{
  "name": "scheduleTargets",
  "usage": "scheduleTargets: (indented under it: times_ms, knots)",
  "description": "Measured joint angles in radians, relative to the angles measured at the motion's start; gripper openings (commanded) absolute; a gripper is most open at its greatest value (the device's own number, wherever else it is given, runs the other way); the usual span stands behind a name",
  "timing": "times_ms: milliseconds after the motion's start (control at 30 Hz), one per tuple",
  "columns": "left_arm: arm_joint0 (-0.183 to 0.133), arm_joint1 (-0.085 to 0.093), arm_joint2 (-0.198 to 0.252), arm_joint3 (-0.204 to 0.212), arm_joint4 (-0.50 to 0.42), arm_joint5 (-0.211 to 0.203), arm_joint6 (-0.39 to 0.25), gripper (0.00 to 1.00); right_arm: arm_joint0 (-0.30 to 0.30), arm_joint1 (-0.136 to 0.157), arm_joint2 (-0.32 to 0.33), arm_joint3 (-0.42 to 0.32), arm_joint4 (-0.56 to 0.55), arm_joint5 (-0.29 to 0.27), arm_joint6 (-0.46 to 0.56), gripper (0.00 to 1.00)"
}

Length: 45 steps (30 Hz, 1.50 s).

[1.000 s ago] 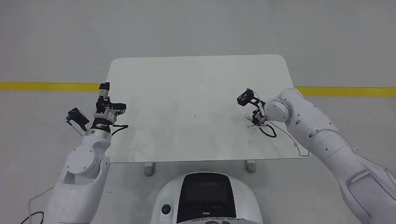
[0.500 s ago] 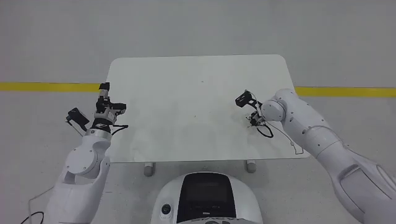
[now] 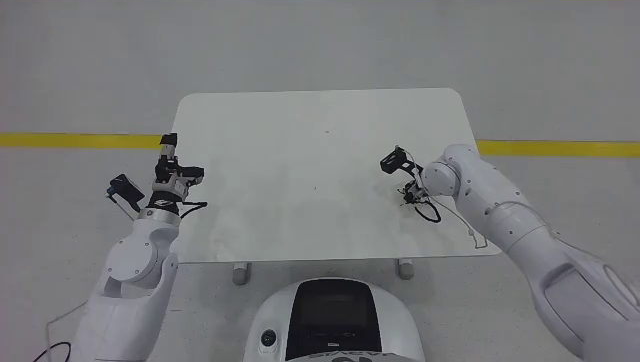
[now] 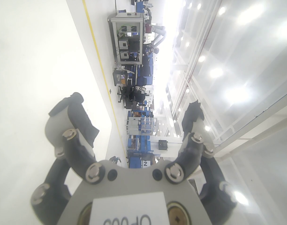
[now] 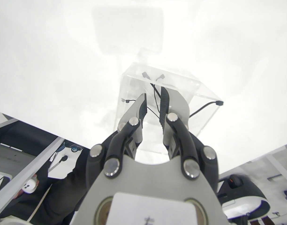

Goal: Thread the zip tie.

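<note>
My claw (image 5: 153, 94) hangs over a clear box (image 5: 181, 78) near the desk (image 5: 52, 36) edge, its pads narrowly parted around one black zip tie (image 5: 218, 103) strand.

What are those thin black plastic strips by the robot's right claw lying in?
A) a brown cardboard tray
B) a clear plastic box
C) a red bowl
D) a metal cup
B: in the right wrist view the thin black zip ties lie in a clear, straight-walled plastic box on the white table, with the right gripper over it.
</note>
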<state>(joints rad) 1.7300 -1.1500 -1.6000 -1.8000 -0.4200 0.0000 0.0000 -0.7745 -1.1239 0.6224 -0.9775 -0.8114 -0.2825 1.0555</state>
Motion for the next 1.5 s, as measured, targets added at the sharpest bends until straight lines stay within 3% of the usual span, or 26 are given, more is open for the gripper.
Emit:
scheduleTargets:
  times_ms: [367,600,967,1133,1233,1500]
  knots:
    - [0.0,0.0,0.0,0.0,0.0,0.0,0.0,1.0,0.005,-0.015,0.003,0.028,-0.008,-0.007,-0.001,0.07]
    - [0.0,0.0,0.0,0.0,0.0,0.0,0.0,1.0,0.005,-0.02,0.01,0.037,-0.015,-0.01,-0.006,0.17]
    - [0.0,0.0,0.0,0.0,0.0,0.0,0.0,1.0,-0.001,-0.024,0.023,0.037,-0.03,-0.016,-0.001,0.16]
    - [0.0,0.0,0.0,0.0,0.0,0.0,0.0,1.0,-0.001,-0.03,0.024,0.046,-0.036,-0.008,-0.003,0.11]
    - [0.0,0.0,0.0,0.0,0.0,0.0,0.0,1.0,-0.001,-0.034,0.023,0.052,-0.041,-0.003,-0.004,0.0]
    - [0.0,0.0,0.0,0.0,0.0,0.0,0.0,1.0,-0.001,-0.037,0.038,0.05,-0.048,-0.005,-0.012,0.0]
